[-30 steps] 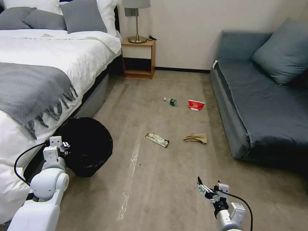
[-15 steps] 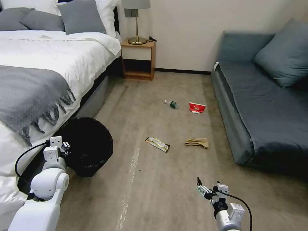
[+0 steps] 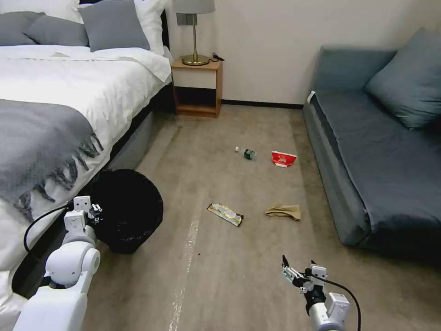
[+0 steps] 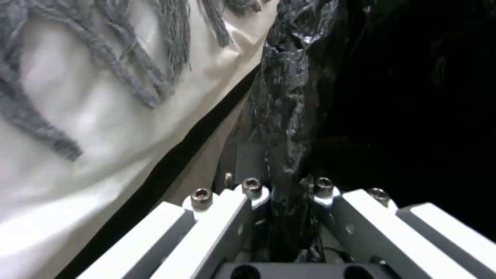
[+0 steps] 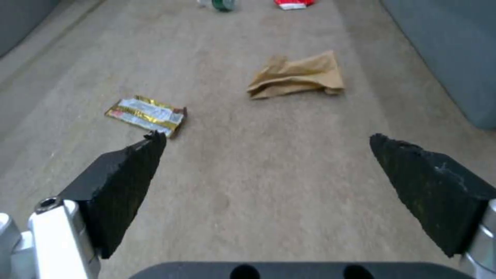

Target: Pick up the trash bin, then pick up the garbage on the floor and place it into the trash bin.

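The trash bin point(image 3: 128, 209) is held at its rim by the left gripper point(image 3: 94, 211), jaws clamped on the black liner, beside the bed point(image 3: 69, 96). The right gripper point(image 3: 297, 271) is seen spread wide, empty, above the floor point(image 3: 229, 276). Beyond it lie the snack wrapper point(image 3: 225, 214) and brown paper point(image 3: 284, 211); farther off, the bottle point(image 3: 247, 153) and red carton point(image 3: 283, 158).

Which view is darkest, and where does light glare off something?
Left wrist view: darkest, the trash bin interior is near black, with glints on its crinkled bag beside the left gripper. Head view: a pale sheen streak runs along the floor.
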Tool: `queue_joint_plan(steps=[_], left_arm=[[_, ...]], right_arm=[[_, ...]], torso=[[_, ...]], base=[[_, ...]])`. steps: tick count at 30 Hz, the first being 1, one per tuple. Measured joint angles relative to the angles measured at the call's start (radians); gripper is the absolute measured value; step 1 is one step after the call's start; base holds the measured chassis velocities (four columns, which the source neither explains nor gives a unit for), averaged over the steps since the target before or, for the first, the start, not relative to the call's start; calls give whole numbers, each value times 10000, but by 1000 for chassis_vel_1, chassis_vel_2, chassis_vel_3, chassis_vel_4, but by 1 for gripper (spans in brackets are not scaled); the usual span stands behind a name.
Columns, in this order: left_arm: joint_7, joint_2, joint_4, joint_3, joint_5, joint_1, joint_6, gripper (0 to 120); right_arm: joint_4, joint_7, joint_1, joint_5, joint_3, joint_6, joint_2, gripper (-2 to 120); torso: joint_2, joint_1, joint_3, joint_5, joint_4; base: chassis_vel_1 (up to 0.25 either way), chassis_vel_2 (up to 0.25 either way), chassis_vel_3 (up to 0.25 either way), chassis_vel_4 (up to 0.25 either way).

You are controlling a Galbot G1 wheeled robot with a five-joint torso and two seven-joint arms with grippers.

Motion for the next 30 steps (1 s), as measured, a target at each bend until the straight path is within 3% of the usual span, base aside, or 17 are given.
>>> queue_joint_plan(steps=[30], left_arm=[[262,28,244,41,-18,-66,-348,1]], right_arm=[[-186,-36,-45,-304,-22,164,61,100]], torso=[[0,0,-1,-1,-3]], base=[[-115,111,115,-110]])
